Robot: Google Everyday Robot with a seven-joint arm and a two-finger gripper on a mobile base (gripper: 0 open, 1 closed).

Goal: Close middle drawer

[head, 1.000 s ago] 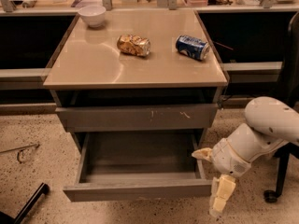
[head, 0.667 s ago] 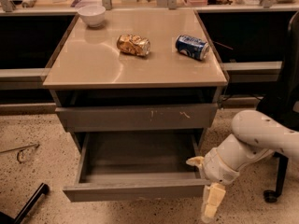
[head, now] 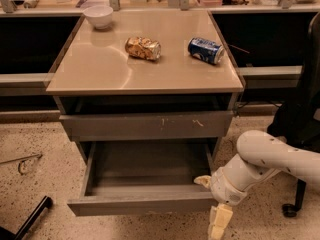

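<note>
Beige top on the bench (head: 100, 69), grey cabinet under it, biggest thing we've got here. The middle drawer (head: 142, 204) is pulled way out toward us, right under the scratched drawer front (head: 145, 125). The white arm (head: 280, 159) sits low on the right, and its end effector (head: 212, 206) is right at the open drawer's front right corner, touching or just beside it. The gripper's open. Up top: a blue can (head: 206, 50) on its side, a gold can and a white bowl (head: 98, 16) at the back left.
</note>
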